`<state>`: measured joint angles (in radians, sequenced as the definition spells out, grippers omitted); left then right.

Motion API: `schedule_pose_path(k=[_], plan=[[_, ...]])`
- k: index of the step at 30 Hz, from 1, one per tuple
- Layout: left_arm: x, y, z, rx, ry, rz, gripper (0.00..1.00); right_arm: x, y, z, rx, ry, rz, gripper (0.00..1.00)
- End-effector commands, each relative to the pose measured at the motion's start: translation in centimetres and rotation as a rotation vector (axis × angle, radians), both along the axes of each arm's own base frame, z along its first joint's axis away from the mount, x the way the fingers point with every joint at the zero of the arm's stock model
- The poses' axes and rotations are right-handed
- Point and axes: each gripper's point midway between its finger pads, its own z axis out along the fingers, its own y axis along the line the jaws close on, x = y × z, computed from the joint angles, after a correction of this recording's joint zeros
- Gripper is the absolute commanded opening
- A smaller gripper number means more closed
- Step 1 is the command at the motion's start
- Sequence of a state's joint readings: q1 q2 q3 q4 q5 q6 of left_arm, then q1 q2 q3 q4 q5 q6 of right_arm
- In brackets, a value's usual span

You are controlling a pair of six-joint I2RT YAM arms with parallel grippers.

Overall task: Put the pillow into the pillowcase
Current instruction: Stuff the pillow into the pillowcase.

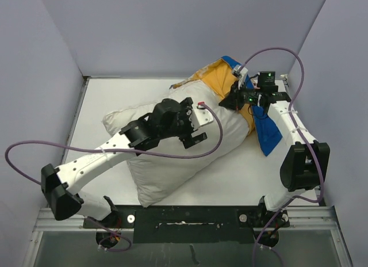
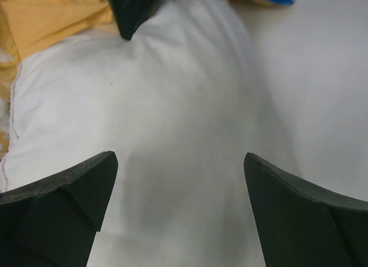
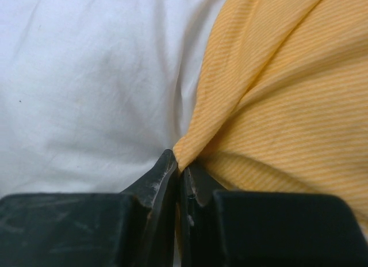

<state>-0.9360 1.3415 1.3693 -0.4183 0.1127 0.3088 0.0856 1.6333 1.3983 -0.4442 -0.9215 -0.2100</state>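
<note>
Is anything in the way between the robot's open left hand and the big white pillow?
No, nothing visible. The left hand hangs open right over the pillow, with only white pillow showing in the gap. The right hand is pinching a fold of the pillowcase, yellow side out, next to the pillow.

Left gripper point(image 2: 179, 156) spread wide; right gripper point(image 3: 178, 161) clamped.

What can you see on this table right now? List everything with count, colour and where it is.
pillow: one, white, mid-table, far-right end covered by the pillowcase
pillowcase: one, mustard-yellow and blue, far right, bunched over the pillow's end
table: one, white, under everything
cables: two, purple, looping off the arms
left pincer: one, black, open, over the pillow
right pincer: one, black, shut on the pillowcase's yellow fabric
</note>
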Motion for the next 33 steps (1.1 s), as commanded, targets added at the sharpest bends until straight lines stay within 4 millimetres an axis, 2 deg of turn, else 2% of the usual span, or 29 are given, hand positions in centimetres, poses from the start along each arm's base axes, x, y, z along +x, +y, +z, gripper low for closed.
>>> schedule_pose_path(k=[1,3,4,5,6,7,9,11,13,14,16,18,20,22,23,24,27,28,31,33], plan=[[6.5,1.8,-5.0,0.320,-0.217,0.061,0.93,-1.7,1.2,2.1,0.020,0.009,0.058,0.00],[8.1,1.4,-7.1,0.331,-0.152,0.056,0.92,-2.7,2.3,3.3,0.019,-0.021,0.107,0.00],[8.9,1.3,-8.1,0.315,-0.095,0.055,0.86,-3.6,3.4,4.2,0.011,-0.049,0.152,0.00],[9.7,1.3,-8.8,0.283,-0.026,0.060,0.74,-4.7,4.8,5.1,0.002,-0.078,0.204,0.00],[10.5,1.2,-9.2,0.234,0.046,0.077,0.41,-6.0,6.4,6.3,0.005,-0.109,0.268,0.00],[11.7,1.4,-9.3,0.175,0.104,0.130,0.00,-7.4,8.1,7.8,0.021,-0.128,0.330,0.00],[13.5,1.8,-8.2,0.008,0.194,0.189,0.00,-9.8,10.5,10.9,0.080,-0.153,0.435,0.00],[14.7,2.3,-6.1,-0.172,0.231,0.221,0.00,-11.1,11.5,13.8,0.168,-0.157,0.492,0.00],[15.1,2.8,-4.6,-0.337,0.289,0.232,0.00,-10.8,10.9,14.2,0.226,-0.118,0.483,0.00],[15.2,3.1,-4.2,-0.388,0.303,0.232,0.00,-10.3,10.6,13.5,0.246,-0.086,0.459,0.00],[15.1,3.0,-4.5,-0.436,0.340,0.207,0.00,-7.8,9.9,10.2,0.223,-0.017,0.322,0.00],[14.8,2.4,-5.5,-0.437,0.376,0.171,0.00,-5.2,9.0,4.6,0.103,0.050,0.189,0.00],[14.6,1.7,-6.7,-0.434,0.424,0.144,0.00,-3.5,7.5,-0.9,-0.041,0.119,0.126,0.02],[14.7,1.5,-8.3,-0.408,0.453,0.137,0.00,-3.3,6.0,-3.5,-0.105,0.179,0.138,0.09],[14.8,1.7,-9.0,-0.388,0.458,0.141,0.00,-3.3,5.6,-3.3,-0.101,0.177,0.156,0.16],[14.8,1.8,-9.6,-0.369,0.458,0.144,0.00,-3.7,5.3,-2.2,-0.080,0.152,0.182,0.26],[14.8,2.4,-10.7,-0.334,0.435,0.157,0.00,-5.8,4.2,3.2,-0.024,-0.012,0.268,0.62],[14.7,2.5,-10.8,-0.333,0.428,0.157,0.00,-6.7,3.6,5.0,-0.017,-0.079,0.281,0.71],[14.6,2.5,-10.8,-0.335,0.420,0.152,0.00,-8.9,1.2,8.8,-0.016,-0.248,0.253,0.90],[14.4,2.4,-10.7,-0.337,0.425,0.146,0.00,-9.7,-1.1,10.0,-0.059,-0.338,0.165,0.97]])
